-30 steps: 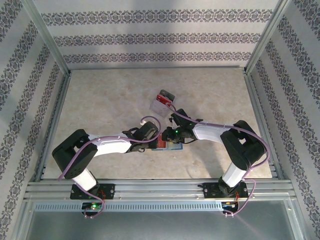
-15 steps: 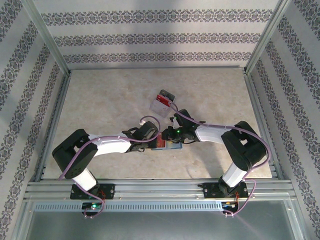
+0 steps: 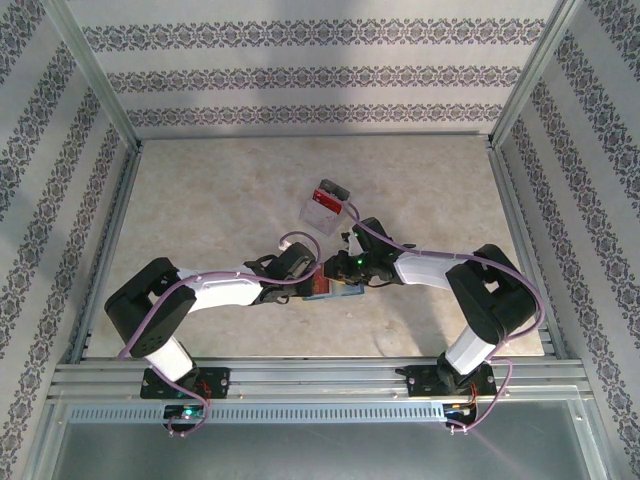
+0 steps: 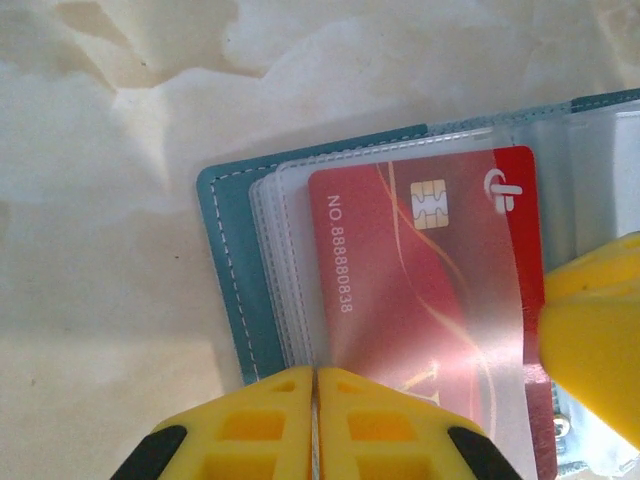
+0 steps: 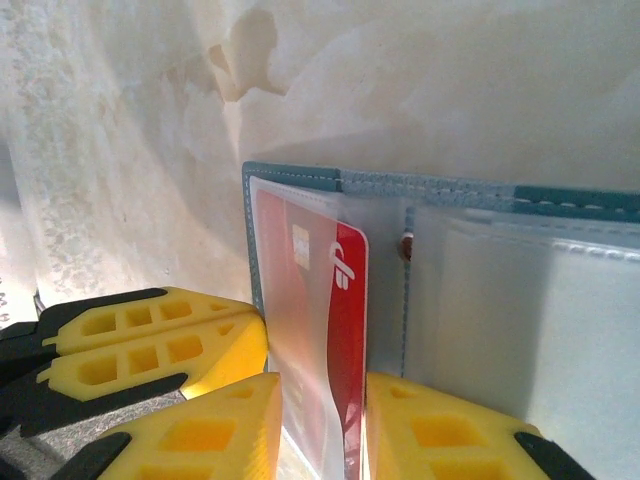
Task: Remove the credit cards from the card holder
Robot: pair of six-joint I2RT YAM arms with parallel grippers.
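Top external: the right gripper (image 3: 335, 268) has been eased farther, jaws around the red card (image 5: 345, 330); left gripper (image 4: 315, 395) jaws pressed together on the card holder (image 4: 225, 270).

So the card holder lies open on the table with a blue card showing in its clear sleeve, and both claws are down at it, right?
Not quite: the card is red, not blue, as the left wrist view shows through the clear sleeve. The rest holds: the card holder lies open on the table, with the left claw and right claw both down at it.
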